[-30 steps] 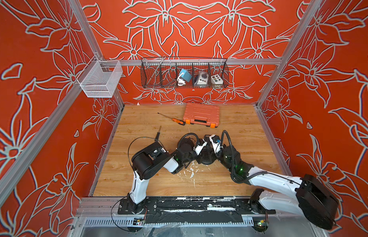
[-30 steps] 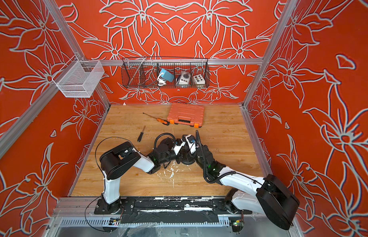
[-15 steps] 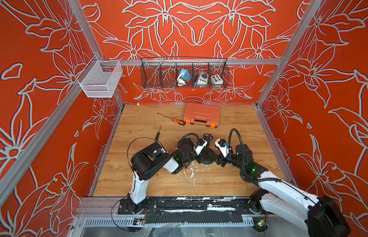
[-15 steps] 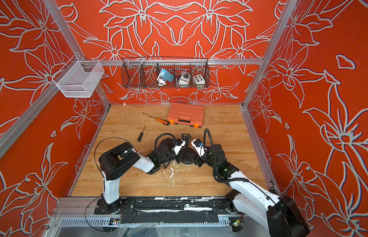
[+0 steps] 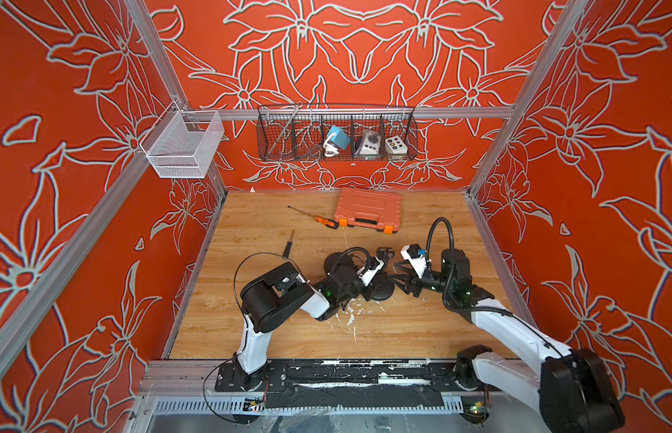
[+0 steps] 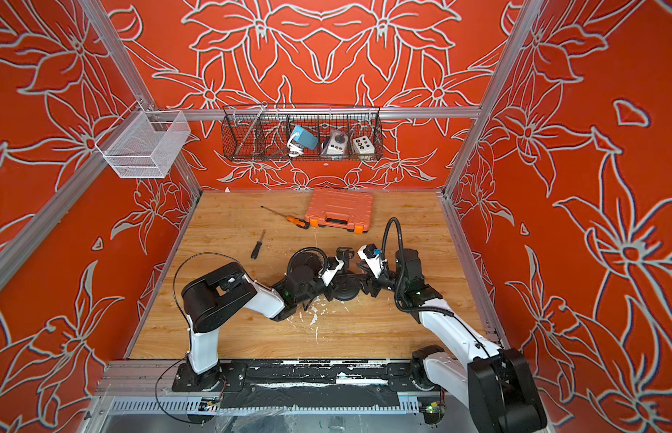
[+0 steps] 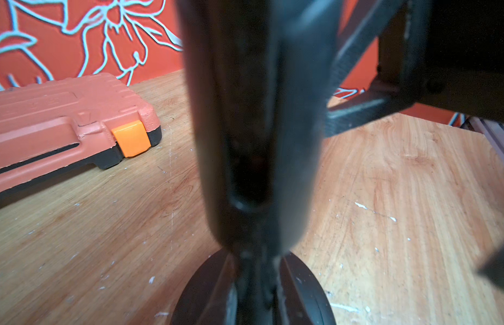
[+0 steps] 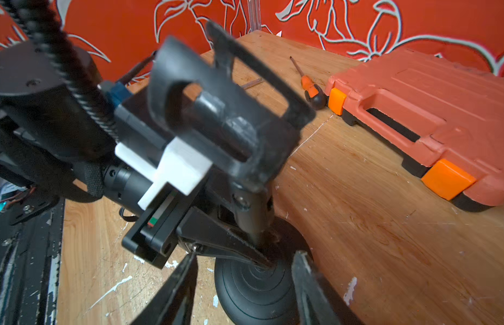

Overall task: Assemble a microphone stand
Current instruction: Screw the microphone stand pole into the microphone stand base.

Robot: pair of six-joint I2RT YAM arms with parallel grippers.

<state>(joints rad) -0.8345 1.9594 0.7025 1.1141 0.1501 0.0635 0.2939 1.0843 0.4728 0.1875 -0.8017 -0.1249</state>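
Left arm [image 5: 315, 302] and right arm [image 5: 514, 330]: white links, black motor housings, green LEDs, ribbed black hose [image 8: 65, 64] to white wrist bracket [image 8: 177, 166]. Both on scuffed black base rail [image 5: 327, 375].

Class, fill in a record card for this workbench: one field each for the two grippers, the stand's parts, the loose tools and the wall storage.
left gripper: shut on the post, just above the round base
right gripper: open, holding nothing, beside the round base
round base: flat on the wooden table
mic clip: on top of the post
tool case: closed, at the back of the table
loose tools: orange-handled screwdriver beside the case; black screwdriver lying apart
wall storage: wire basket holding small devices; mesh basket
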